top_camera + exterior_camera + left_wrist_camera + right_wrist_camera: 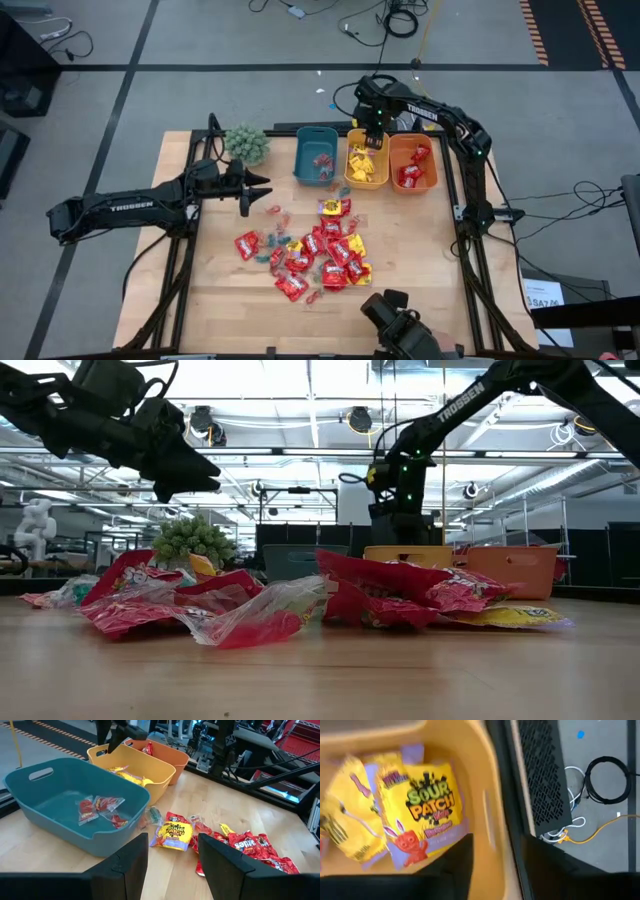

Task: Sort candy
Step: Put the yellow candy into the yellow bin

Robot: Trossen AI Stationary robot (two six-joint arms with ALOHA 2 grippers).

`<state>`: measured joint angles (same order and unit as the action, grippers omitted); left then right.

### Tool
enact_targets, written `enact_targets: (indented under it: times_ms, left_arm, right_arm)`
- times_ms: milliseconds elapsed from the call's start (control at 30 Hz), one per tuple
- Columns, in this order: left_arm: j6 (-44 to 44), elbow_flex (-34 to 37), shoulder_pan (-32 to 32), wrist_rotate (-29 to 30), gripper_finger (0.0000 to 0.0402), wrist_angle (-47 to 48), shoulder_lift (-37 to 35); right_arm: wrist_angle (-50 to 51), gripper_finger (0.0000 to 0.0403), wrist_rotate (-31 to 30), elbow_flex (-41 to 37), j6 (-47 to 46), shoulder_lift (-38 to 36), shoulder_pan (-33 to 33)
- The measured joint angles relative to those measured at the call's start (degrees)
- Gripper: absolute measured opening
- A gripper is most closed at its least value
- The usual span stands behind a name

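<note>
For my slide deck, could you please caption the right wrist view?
Right hand open above the yellow plastic bin, yellow Sour Patch candy packets inside.

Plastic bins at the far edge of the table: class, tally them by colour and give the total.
Teal bin: 1
Yellow bin: 1
Orange bin: 1
Total: 3

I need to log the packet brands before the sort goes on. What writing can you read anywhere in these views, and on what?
"SOUR PATCH": yellow packet in the yellow bin; smaller print is blurred.
"SOUR": yellow packet on the table; the rest is blurred.
"TROSSEN": left arm.
"TROSSEN": right arm.
Red packets: lettering too blurred to read in full.
</note>
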<state>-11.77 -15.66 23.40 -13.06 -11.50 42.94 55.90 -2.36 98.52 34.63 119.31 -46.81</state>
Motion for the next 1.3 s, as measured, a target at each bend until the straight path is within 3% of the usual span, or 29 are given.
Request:
enact_targets:
  times_ms: [233,300,1000,1300]
  left_arm:
    - [-1.4,0.0,0.0,-0.1,0.0181,0.0,0.0]
    - [-1.5,0.0,0.0,-0.3,0.0181,0.0,0.0]
    - [-1.7,0.0,0.0,-1.7,0.0181,0.0,0.0]
    - [-1.4,0.0,0.0,-1.7,0.0181,0.0,0.0]
  right_arm:
    - [-0.6,0.0021,-0.6,0.0,0.7,0.5,0.0]
    - [-0.4,0.0008,-0.3,0.0,1.1,0.4,0.0]
    - [-2.9,0.0009,-1.0,0.0,6.6,0.4,2.7]
    - [0.0,0.0071,-1.2,3.4,3.8,0.3,2.7]
